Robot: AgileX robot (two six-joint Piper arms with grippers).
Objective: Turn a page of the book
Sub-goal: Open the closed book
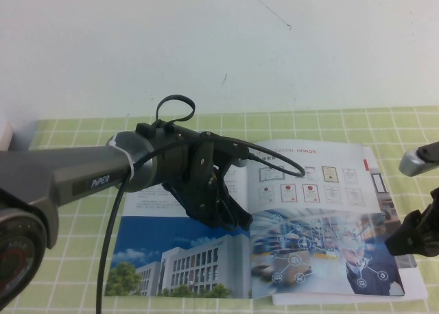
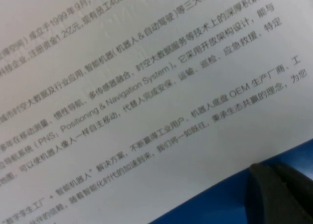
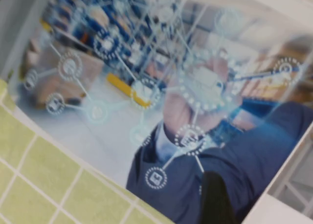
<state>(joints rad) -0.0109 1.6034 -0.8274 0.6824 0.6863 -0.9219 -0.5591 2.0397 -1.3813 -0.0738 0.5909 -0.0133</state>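
The book point(image 1: 171, 197) lies open and flat on the green checked cloth. Its left side shows text above a white building under blue sky. The page point(image 1: 322, 190) on the right carries certificate thumbnails over a bluish network photo point(image 3: 171, 87). My left gripper point(image 1: 230, 218) reaches in from the left and rests shut on the left side near the spine, its dark fingers point(image 2: 279, 194) at the border of white text and blue sky. My right gripper point(image 1: 415, 225) hangs open over the page's lower outer corner. Only one of its fingers point(image 3: 215, 199) shows in the right wrist view, with nothing held.
The green checked cloth point(image 1: 68, 211) covers the table up to a white wall point(image 1: 219, 40). The left arm's black cable point(image 1: 278, 160) loops over the top of the book. White edges of further sheets point(image 1: 411, 290) stick out below the page at the book's right side.
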